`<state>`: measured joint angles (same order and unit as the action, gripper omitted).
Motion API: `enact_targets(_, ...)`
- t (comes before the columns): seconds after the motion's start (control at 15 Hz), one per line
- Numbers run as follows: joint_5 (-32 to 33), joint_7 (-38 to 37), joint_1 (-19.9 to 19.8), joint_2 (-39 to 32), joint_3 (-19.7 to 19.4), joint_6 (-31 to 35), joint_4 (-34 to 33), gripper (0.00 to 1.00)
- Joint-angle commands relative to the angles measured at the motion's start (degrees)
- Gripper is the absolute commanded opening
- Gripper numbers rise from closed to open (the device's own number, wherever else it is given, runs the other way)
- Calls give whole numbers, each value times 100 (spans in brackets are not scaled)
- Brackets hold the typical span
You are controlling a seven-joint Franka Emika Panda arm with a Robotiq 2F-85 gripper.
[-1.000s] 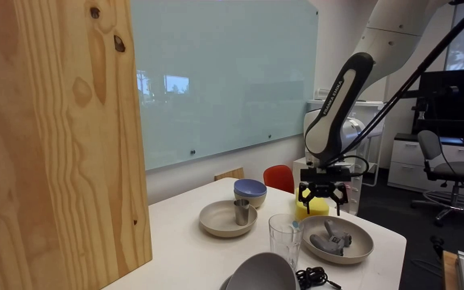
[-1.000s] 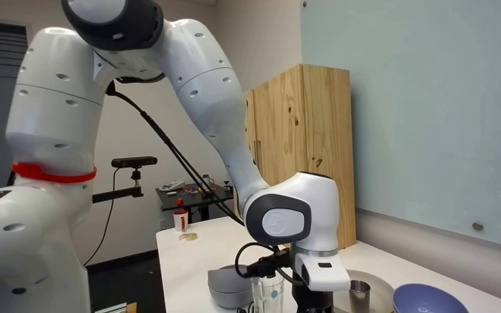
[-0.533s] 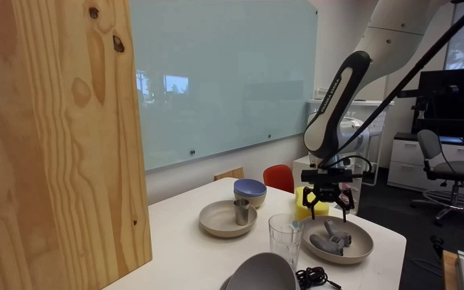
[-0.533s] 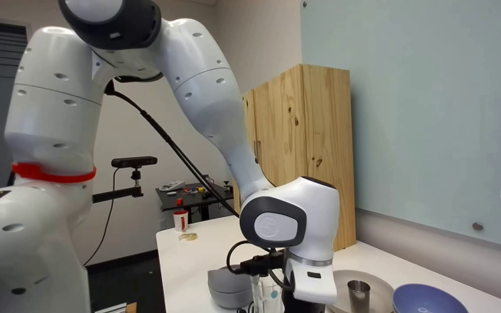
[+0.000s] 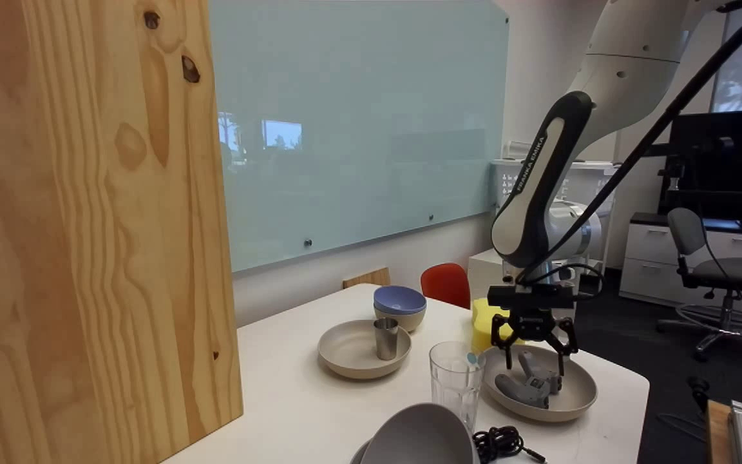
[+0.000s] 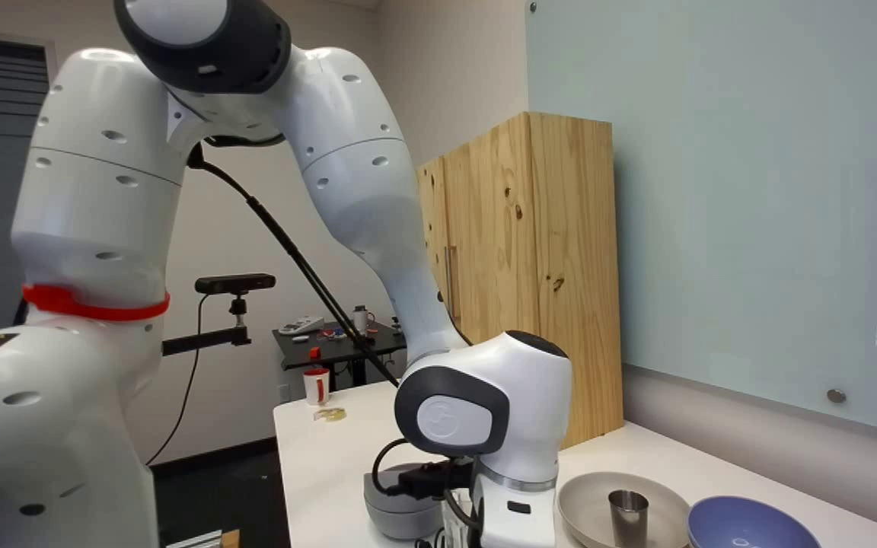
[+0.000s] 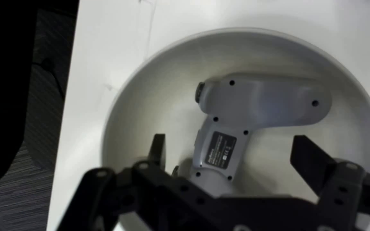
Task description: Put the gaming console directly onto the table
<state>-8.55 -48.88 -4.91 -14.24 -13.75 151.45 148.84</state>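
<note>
Your gripper [image 5: 535,370] hung, jaws wide and empty, over the gaming console [image 7: 231,123] in a shallow bowl [image 7: 153,106]; only an exterior view showed you the yellow block [image 5: 485,321].

We see a glossy white arm [image 6: 358,160] with dark grey joint rings [image 6: 257,61], oval recesses [image 6: 113,137], a red band [image 6: 96,307], FRANKA EMIKA lettering [image 5: 531,164], black cables [image 5: 686,99] and a black two-fingered end effector [image 5: 535,369].

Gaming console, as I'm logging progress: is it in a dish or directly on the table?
In a dish: the wrist view shows the gaming console lying inside the rim.
</note>
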Motion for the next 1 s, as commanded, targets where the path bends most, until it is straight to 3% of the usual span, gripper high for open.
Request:
enact_targets(0.0,-436,639,-281,-80,144,307,216,100)
enact_targets(0.93,-950,1900,-534,-493,230,915,263,100)
